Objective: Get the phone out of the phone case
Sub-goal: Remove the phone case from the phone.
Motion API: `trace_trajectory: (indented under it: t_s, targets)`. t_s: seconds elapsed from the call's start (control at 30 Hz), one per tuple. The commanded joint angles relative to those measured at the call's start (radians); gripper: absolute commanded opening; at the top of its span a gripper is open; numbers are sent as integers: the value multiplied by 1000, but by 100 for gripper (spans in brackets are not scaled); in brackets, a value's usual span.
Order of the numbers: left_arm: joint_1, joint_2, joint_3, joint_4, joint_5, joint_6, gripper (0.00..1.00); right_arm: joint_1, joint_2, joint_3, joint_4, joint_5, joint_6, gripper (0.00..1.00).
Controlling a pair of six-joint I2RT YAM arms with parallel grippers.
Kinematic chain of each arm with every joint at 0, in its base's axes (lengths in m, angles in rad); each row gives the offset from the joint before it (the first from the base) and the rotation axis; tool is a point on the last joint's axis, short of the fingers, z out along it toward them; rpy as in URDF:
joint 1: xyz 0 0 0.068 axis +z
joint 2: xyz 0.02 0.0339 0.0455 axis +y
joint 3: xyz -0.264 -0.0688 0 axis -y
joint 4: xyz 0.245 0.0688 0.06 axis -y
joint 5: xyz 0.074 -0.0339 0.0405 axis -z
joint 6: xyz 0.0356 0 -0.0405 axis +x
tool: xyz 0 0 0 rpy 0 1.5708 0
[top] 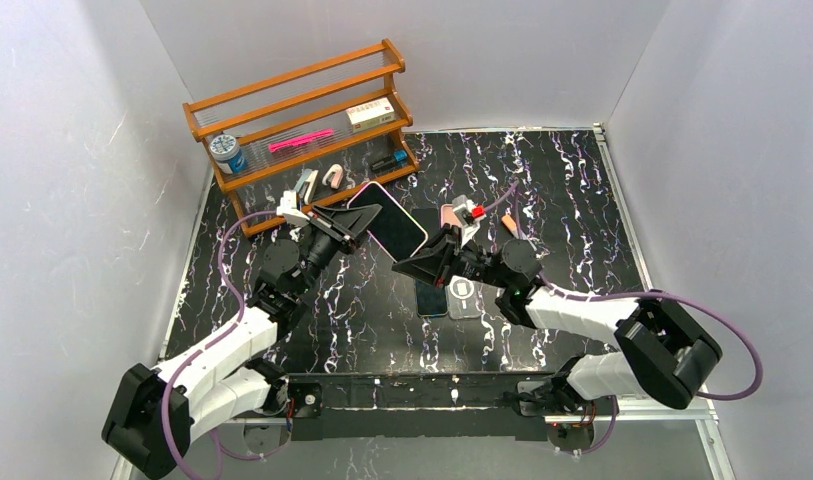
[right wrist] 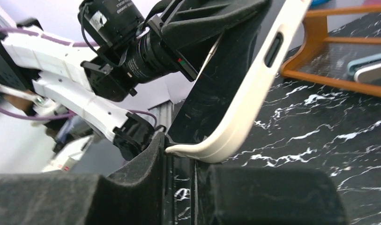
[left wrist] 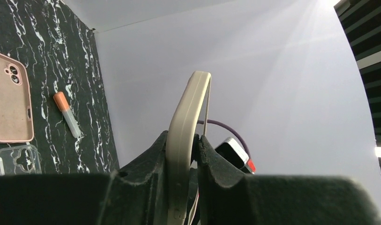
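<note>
The phone (top: pixel 390 224), in a cream case, is held in the air over the middle of the table. My left gripper (top: pixel 354 222) is shut on its left end; in the left wrist view the case edge (left wrist: pixel 188 108) stands upright between the fingers of my left gripper (left wrist: pixel 183 138). My right gripper (top: pixel 409 268) is just below the phone's lower corner. In the right wrist view my right gripper (right wrist: pixel 181 147) is all but shut, with a narrow slit showing the table. The case's cream corner (right wrist: pixel 212 147) rests on the fingertips, and the dark screen (right wrist: pixel 212 89) rises above it.
A wooden rack (top: pixel 302 110) with small items stands at the back left. On the table lie a dark phone (top: pixel 432 298), a clear case (top: pixel 464 297), a pink case (left wrist: pixel 10 98) and an orange-capped tube (left wrist: pixel 66 115). White walls close in the sides.
</note>
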Motion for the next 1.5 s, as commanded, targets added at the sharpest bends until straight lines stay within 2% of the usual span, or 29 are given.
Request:
trace_trajectory:
  t_s: [0.0,0.23,0.37,0.5,0.57,0.63,0.77,0.9,1.03,1.47]
  targets:
    - [-9,-2,50,-78,20,-12,0,0,-18,77,-221,-91,-455,1]
    - [-8,0,53,-80,25,16,0,-1,-7,126,-293,-118,-511,1]
    - [15,-5,76,-83,67,102,0,-9,-22,122,-344,-84,-513,2]
    - [131,7,111,-99,223,190,0,-34,-74,100,-453,-82,-521,26]
    - [186,29,137,-101,349,236,0,-52,-112,76,-493,-90,-521,37]
    - [209,50,164,-112,436,294,0,-66,-153,53,-523,-99,-522,47]
    - [217,93,235,-166,605,427,0,-74,-208,28,-557,-160,-529,60]
    - [219,108,284,-180,728,493,0,-74,-211,56,-615,-205,-551,62]
    - [219,104,306,-183,789,516,0,-76,-188,101,-655,-258,-561,62]
    - [218,98,304,-184,825,541,0,-75,-123,199,-619,-410,-474,56]
